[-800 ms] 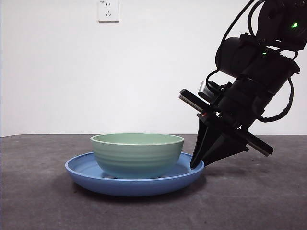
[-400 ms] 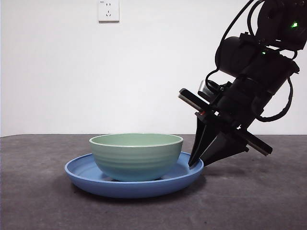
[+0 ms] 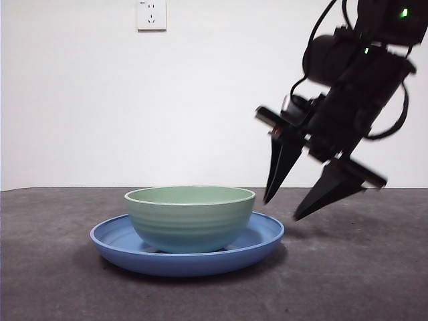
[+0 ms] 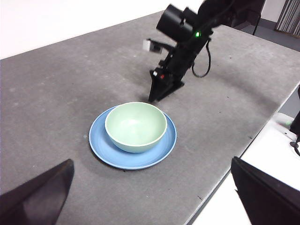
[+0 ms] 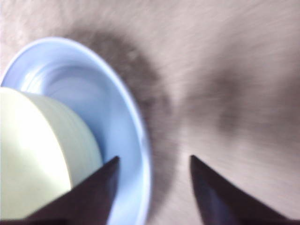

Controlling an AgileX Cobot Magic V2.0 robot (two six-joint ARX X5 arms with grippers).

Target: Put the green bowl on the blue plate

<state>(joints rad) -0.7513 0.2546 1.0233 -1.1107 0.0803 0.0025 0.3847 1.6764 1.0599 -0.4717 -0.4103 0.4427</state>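
Note:
The pale green bowl sits upright inside the blue plate, also seen from above as bowl on plate. My right gripper hangs open in the air just above and beside the plate's rim, holding nothing. In the blurred right wrist view its open gripper straddles the plate's rim, with the bowl to one side. My left gripper is open, high above the table and well back from the dishes.
Dark grey tabletop all around the plate. A white wall with a socket stands behind. The table's edge and a white surface beyond it show in the left wrist view.
My right gripper let go of the plate's rim, opened its jaws and rose up and slightly away. Bowl and plate stay put.

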